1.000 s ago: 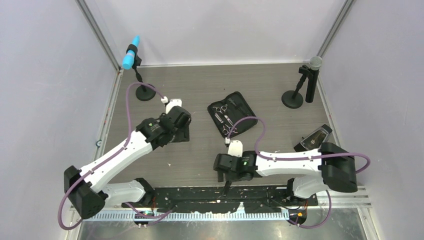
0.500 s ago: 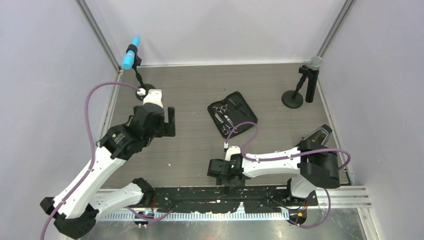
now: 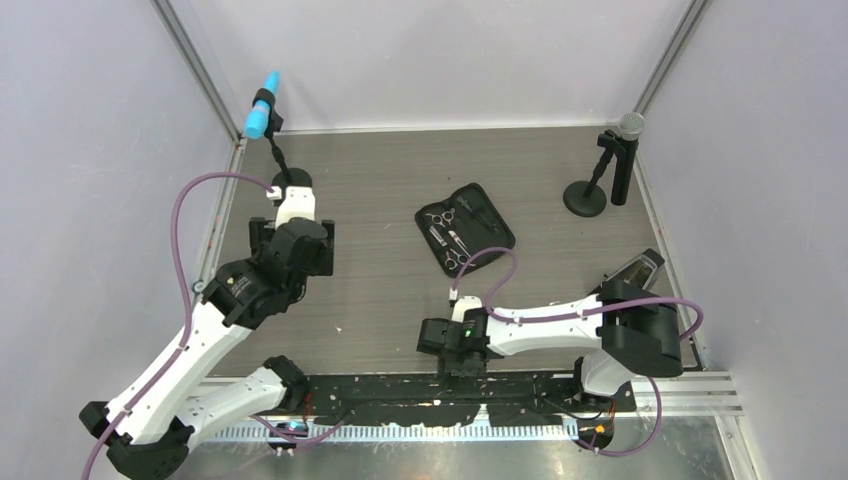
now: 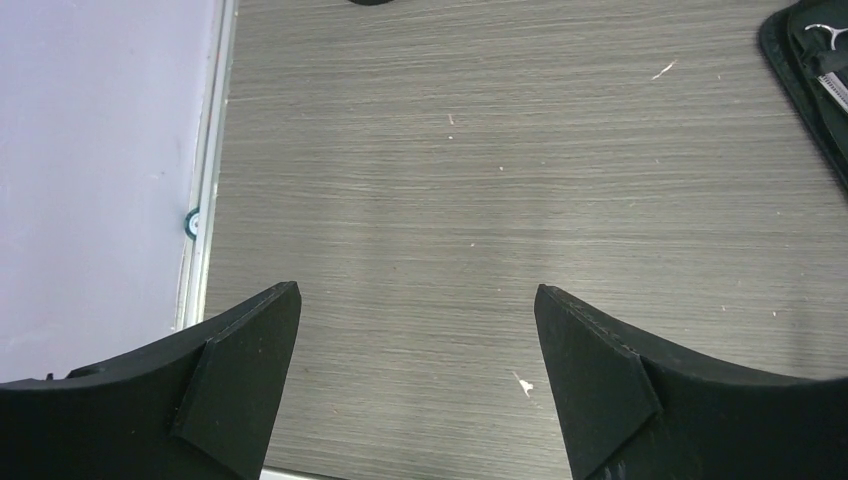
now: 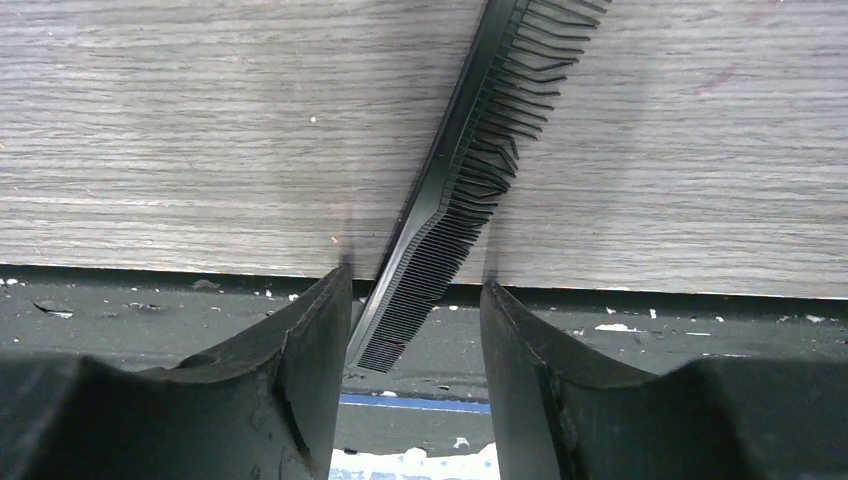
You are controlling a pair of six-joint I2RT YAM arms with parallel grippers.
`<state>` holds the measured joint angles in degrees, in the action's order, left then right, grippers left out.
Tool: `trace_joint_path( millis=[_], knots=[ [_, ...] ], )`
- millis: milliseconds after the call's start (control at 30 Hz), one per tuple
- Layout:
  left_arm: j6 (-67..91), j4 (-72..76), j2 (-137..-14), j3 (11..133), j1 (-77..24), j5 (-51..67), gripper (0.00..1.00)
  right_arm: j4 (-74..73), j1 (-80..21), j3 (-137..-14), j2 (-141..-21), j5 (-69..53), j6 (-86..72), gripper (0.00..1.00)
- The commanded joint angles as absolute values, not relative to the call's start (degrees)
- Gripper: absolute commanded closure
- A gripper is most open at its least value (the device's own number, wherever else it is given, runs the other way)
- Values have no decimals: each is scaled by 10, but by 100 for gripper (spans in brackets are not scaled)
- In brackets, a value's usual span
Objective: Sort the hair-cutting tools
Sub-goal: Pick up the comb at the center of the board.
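Observation:
A long thin black comb (image 5: 470,150) lies slanted on the wood table, its fine-toothed end sticking out over the near edge. My right gripper (image 5: 415,283) straddles that end. Its jaws are partly closed, with a gap left on the right side and the comb near the left finger (image 5: 310,350). From above, the right gripper (image 3: 455,350) sits at the table's front edge. Two silver scissors (image 3: 437,218) (image 3: 458,258) lie in the open black case (image 3: 495,232). My left gripper (image 4: 417,292) stands wide open over bare table near the left wall, holding nothing.
A blue microphone (image 3: 262,105) stands at the back left and a grey one (image 3: 625,125) with a round base (image 3: 585,197) at the back right. A dark box (image 3: 628,275) lies by the right edge. The case corner (image 4: 810,80) shows in the left wrist view.
The left arm swung left toward the wall and its jaws opened wide. The right gripper slid slightly toward the near edge and its jaws narrowed around the comb's end.

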<state>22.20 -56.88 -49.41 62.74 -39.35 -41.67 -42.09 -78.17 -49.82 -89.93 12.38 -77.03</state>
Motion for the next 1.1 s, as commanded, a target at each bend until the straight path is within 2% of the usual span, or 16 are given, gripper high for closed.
trace_joint_path(
  millis=[0, 300, 700, 900, 1067],
  knots=[
    [218, -557, -491, 627, -392, -448, 9, -417, -781, -475, -890, 94, -763, 48],
    [215, -556, -493, 623, -387, -453, 9, -413, -776, -492, -924, 89, -733, 51],
    [211, -552, -493, 619, -382, -447, 9, -441, -774, -508, -921, 130, -719, 85],
    [210, -550, -492, 618, -381, -447, 10, -482, -773, -546, -906, 182, -683, 94],
    [210, -550, -491, 616, -380, -445, 10, -494, -771, -558, -887, 200, -663, 95]
  ],
)
